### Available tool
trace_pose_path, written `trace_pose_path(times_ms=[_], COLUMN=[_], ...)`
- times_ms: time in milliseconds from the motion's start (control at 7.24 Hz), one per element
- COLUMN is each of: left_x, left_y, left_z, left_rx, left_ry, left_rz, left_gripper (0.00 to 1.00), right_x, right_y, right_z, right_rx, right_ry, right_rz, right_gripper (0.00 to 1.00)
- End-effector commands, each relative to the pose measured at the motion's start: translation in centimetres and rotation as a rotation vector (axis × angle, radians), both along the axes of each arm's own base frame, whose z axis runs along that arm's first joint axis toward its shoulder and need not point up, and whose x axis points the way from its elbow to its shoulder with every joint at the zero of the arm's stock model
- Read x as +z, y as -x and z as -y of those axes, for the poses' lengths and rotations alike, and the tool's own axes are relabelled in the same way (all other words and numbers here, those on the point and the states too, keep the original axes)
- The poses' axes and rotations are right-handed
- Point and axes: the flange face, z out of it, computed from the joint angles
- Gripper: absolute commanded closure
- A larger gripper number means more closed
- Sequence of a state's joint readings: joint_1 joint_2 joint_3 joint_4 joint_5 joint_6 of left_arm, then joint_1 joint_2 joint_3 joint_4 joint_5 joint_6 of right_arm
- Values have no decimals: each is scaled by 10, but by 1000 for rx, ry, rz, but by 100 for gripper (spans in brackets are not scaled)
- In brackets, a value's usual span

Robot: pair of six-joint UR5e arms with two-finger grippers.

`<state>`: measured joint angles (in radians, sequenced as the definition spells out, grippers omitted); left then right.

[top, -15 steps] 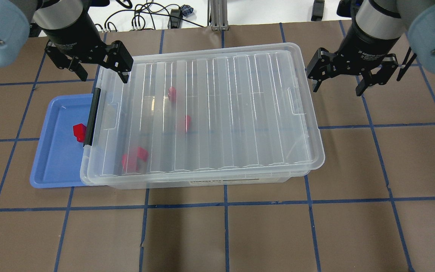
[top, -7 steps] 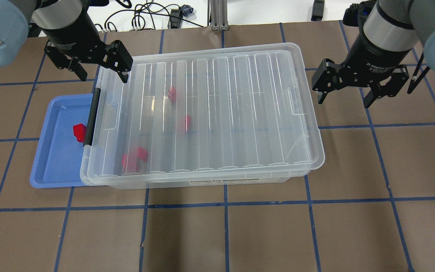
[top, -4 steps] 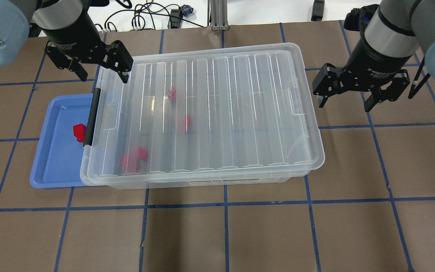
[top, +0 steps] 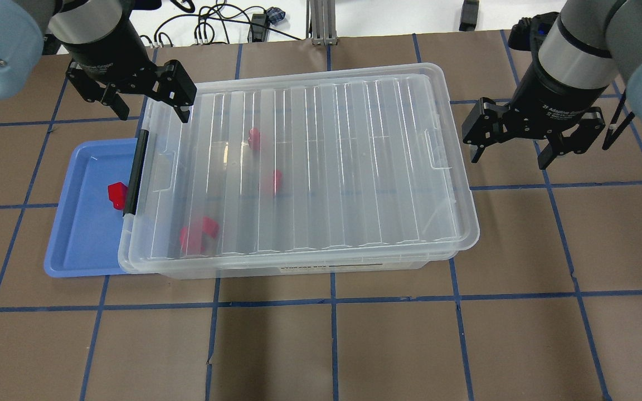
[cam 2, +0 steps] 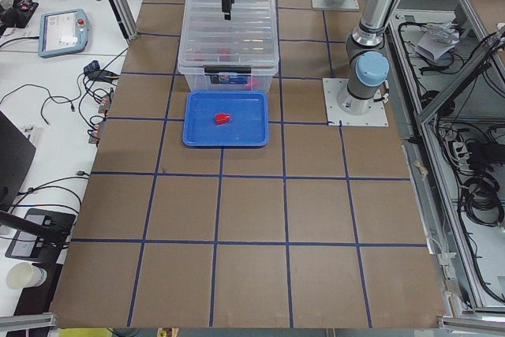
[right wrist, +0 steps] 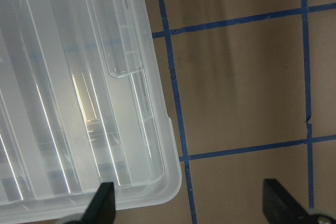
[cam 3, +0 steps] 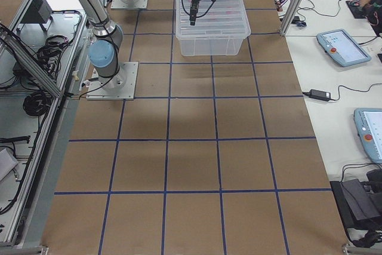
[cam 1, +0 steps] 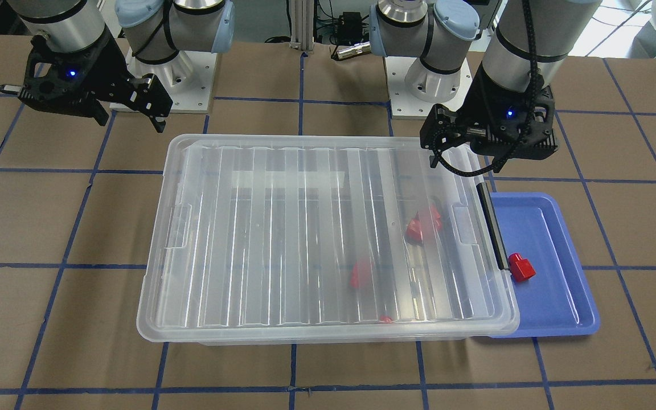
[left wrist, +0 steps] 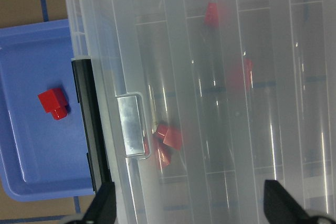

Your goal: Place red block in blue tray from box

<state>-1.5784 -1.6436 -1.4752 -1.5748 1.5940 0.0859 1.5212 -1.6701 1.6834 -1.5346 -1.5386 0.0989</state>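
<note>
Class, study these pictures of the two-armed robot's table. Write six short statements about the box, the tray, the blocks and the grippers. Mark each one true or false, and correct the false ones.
1. The lid lies on the box. True.
2. The black latch bar is at the box end next to the blue tray. True.
3. The blue tray is empty. False: one red block lies in it.
4. The left gripper and right gripper are both open and hold nothing. True.
5. The right gripper hangs over the blue tray. False: it hangs over the table, past the box's opposite end.
6. The box holds nothing red. False: several red pieces show through the lid.
</note>
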Motion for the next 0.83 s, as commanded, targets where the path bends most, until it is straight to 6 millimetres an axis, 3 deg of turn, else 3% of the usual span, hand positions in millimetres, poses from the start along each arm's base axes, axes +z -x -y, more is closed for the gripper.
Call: trace_pose_path(times_ms=[0, 691], left_x=[1, 1], left_y=[0, 0], left_z=[-1, 0], left_rx=[0, 0], left_ry=[1, 3], left_rz=[3, 0], left_gripper=[0, 0], right_x=[0, 0], right_y=[0, 4], right_z=[0, 1], right_rx=[-2, -3], right_ry=[-3, 2], right_rz=[0, 0], right_gripper=[0, 0])
